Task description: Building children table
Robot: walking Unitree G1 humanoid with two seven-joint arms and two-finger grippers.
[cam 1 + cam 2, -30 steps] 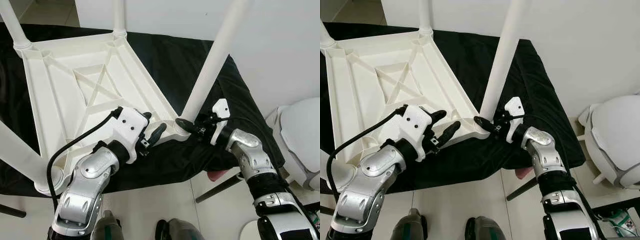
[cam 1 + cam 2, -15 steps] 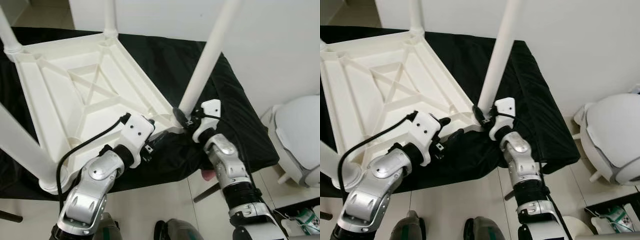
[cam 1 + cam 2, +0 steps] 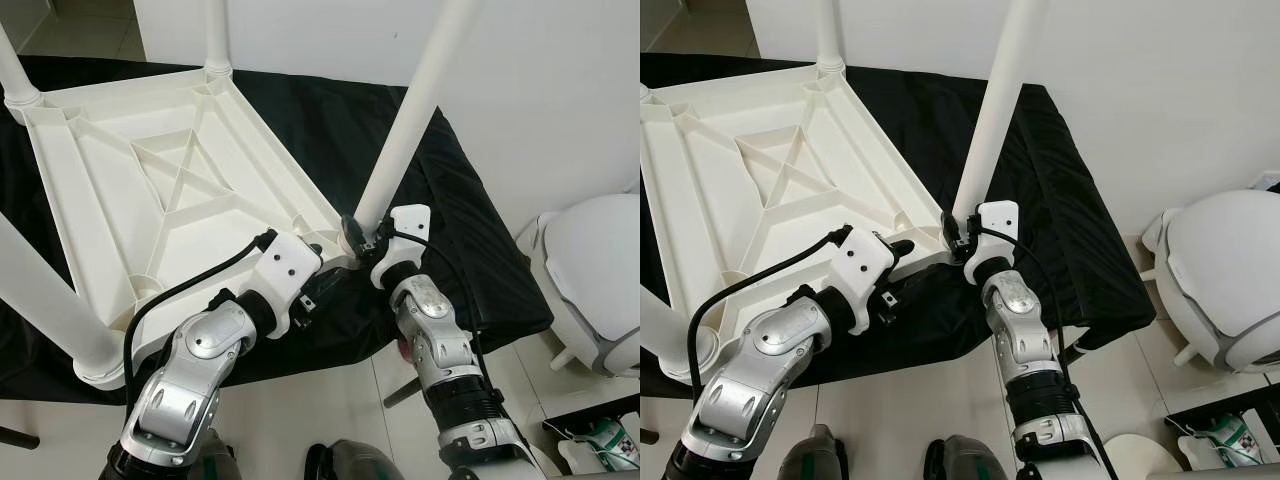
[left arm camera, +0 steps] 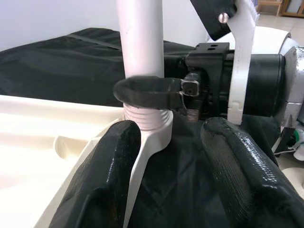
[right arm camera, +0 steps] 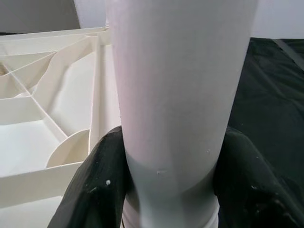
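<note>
**A:** Where is the table, and how does it lie?

**B:** The white plastic children table (image 3: 150, 190) lies upside down on a black cloth (image 3: 470, 250) that covers a low surface. Its ribbed underside faces up, with a cross of ribs in the middle. Four white legs stand up from the corners. The leg at the near right corner (image 3: 405, 130) rises steeply and leans a little to the right.

**A:** What does the right gripper do?

**B:** The right gripper (image 3: 358, 232) is at the bottom of this near right leg, just above the corner socket. Its two black fingers are pressed onto the leg from both sides. In the right wrist view the white tube sits between the two fingers (image 5: 95, 190), touching both. In the left wrist view one black finger (image 4: 147, 92) wraps around the leg just above the threaded end.

**A:** And the left gripper?

**B:** The left gripper (image 3: 902, 262) is at the near edge of the table, just left of the same corner. Its fingers are spread apart. In the left wrist view one finger (image 4: 102, 185) is on the side of the white rim near the socket, the other (image 4: 247, 175) is over the black cloth, and they do not pinch anything. I cannot tell whether the first finger touches the rim.

**A:** Anything else around?

**B:** A white rounded object (image 3: 600, 270) stands on the floor at the right, and a black cable (image 3: 170, 300) runs along the left arm.
</note>
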